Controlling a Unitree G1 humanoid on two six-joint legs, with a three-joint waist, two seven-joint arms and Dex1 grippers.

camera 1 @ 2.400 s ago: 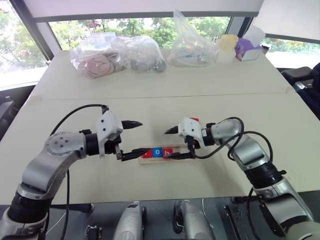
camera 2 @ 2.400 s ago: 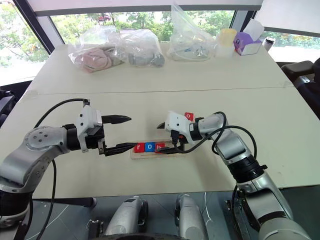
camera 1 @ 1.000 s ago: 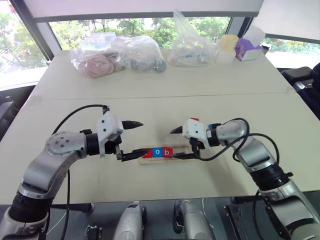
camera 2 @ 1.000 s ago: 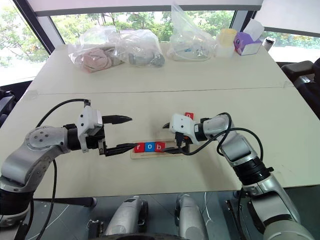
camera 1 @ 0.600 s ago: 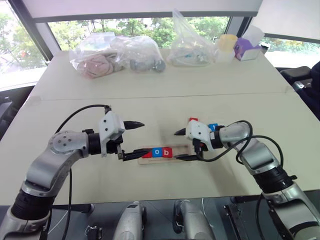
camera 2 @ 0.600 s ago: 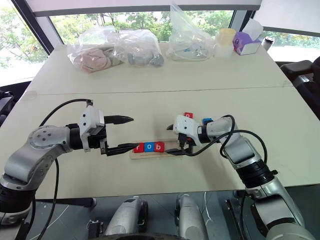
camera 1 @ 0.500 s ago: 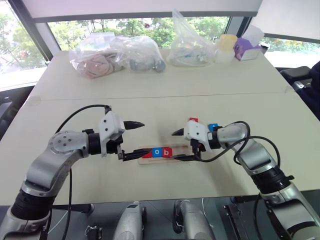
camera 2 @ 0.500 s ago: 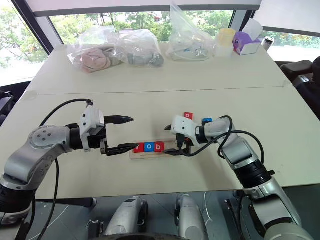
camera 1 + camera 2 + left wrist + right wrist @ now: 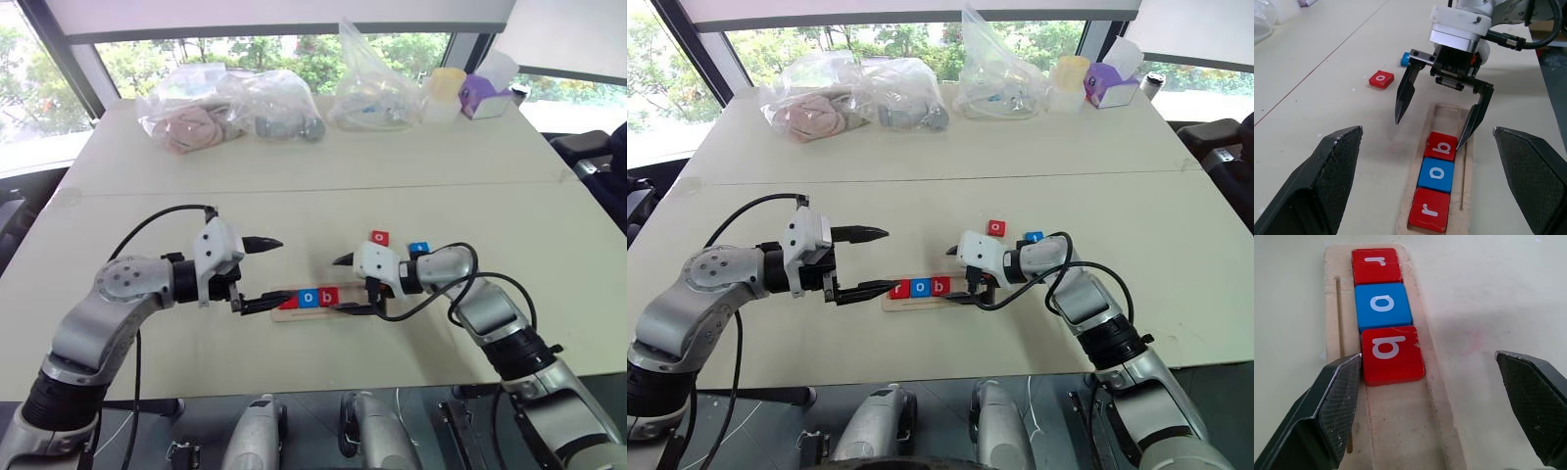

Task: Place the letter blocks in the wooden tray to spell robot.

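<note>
The wooden tray point(image 9: 364, 292) lies between my two grippers, with three letter blocks in it: red r point(image 9: 1428, 210), blue o point(image 9: 1436, 174) and red b point(image 9: 1441, 146). The tray's right end point(image 9: 1396, 431) is bare. A loose red o block point(image 9: 379, 237) and a loose blue block point(image 9: 418, 248) lie on the table behind my right wrist. My right gripper point(image 9: 335, 286) is open, low over the tray's right part, with one finger beside the b block and the other over the table beyond it. My left gripper point(image 9: 282, 270) is open at the tray's left end.
Clear plastic bags point(image 9: 230, 108) with items, a yellow cup point(image 9: 447, 90) and a purple tissue box point(image 9: 487, 96) line the table's far edge. A seam point(image 9: 313, 189) crosses the table well behind the tray. The front edge point(image 9: 294, 390) is close below the tray.
My right gripper has sunk a little and shifted left toward the b block, uncovering the loose red and blue blocks behind it. My left gripper and the tray's blocks have not moved.
</note>
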